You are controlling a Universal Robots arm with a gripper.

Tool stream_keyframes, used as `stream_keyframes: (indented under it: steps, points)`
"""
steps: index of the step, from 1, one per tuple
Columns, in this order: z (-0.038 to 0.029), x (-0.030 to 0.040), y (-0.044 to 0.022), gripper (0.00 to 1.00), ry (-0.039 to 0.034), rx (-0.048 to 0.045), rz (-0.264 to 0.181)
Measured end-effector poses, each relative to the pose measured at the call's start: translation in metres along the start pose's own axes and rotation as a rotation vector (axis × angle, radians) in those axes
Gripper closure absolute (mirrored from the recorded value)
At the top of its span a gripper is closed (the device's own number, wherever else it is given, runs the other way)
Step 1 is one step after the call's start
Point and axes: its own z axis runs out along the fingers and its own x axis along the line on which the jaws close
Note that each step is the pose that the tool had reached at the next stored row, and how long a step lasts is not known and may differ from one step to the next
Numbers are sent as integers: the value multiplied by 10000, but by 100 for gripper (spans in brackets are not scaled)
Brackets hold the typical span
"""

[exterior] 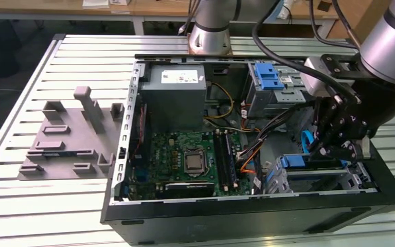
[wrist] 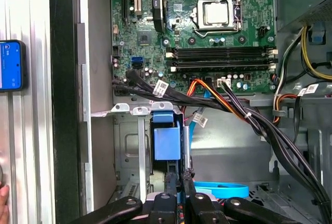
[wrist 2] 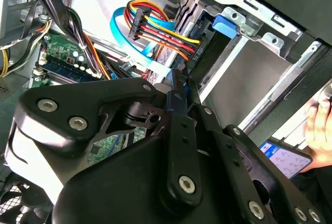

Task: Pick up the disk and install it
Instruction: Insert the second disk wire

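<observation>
Pincer: the pincer point(wrist: 180, 182) is being held low inside the open computer case point(exterior: 125, 128), at the exterior view's right and on the near side; its jaws are drawn almost together, with only a thin blue strip showing between them.

Grasp: that strip is being judged as part of the blue frame of the disk point(wrist: 167, 143) – so the disk is being taken as pinched by its edge, though the contact itself is partly hidden by the linkage.

Disk place: in the exterior view the disk point(exterior: 293, 161) is sitting in the drive bay point(wrist: 127, 146) at the case's near right corner, just left of the pincer point(exterior: 336, 146) and below it.

Key relation: in the first wrist view the disk is lying straight ahead of the fingertips, touching them, its long axis running in line with the fingers and down into the bay.

Surroundings: bundled cables point(wrist: 249, 120) are crossing just beyond the bay mouth, between it and the motherboard point(wrist: 218, 53).

Support: the case is being carried on the slatted worktop point(exterior: 81, 56).

Stage: judged as insertion under way – the disk is partly seated.
</observation>
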Motion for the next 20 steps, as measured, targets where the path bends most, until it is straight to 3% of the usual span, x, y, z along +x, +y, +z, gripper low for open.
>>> stream_keyframes:
  steps: [20]
  points:
    - [30,0,-28,84,-2,-1,1]
